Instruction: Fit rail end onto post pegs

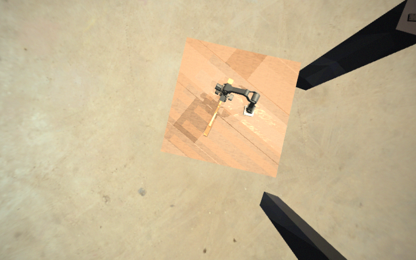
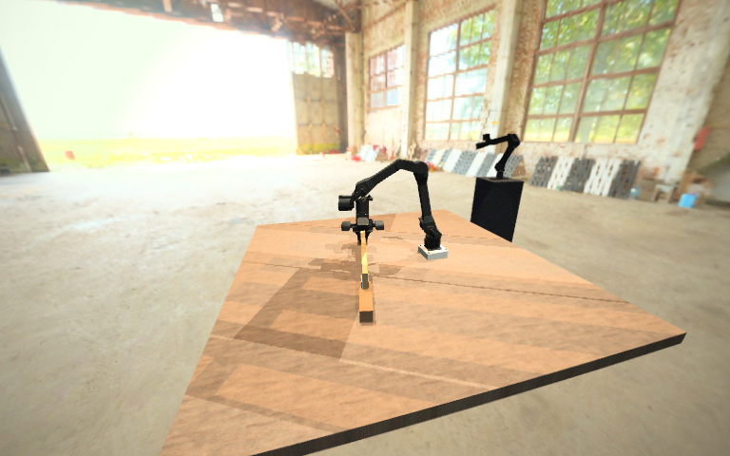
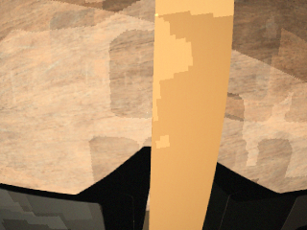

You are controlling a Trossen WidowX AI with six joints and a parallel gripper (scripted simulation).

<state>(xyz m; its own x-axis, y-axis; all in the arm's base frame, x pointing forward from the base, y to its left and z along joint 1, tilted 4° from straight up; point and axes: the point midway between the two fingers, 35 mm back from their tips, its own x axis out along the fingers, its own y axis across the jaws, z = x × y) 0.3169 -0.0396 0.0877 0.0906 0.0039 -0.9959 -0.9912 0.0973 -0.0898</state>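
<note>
The long light-wood rail [image 1: 214, 115] [image 2: 364, 263] [image 3: 192, 96] runs from my gripper to the low footboard block [image 1: 206, 131] [image 2: 366, 302]. Its far end is at the bracket side of that block; how deep it sits is too small to tell. My gripper [image 1: 222, 99] [image 2: 363, 237] [image 3: 167, 153] points down and is shut on the rail near its post end, one finger on each side. The post [image 1: 230, 81] shows as a pale top just beyond the gripper in the top view. The arm hides the pegs, the holes and any gap between rail and post. I cannot tell whether the rail is level.
The arm's white base [image 1: 248, 111] [image 2: 432, 252] stands on the wooden table [image 1: 260, 137] [image 2: 457, 332], to the right of the rail. Arm shadows fall across the table around the rail. A second arm on a black pedestal [image 2: 496, 206] stands beyond the table.
</note>
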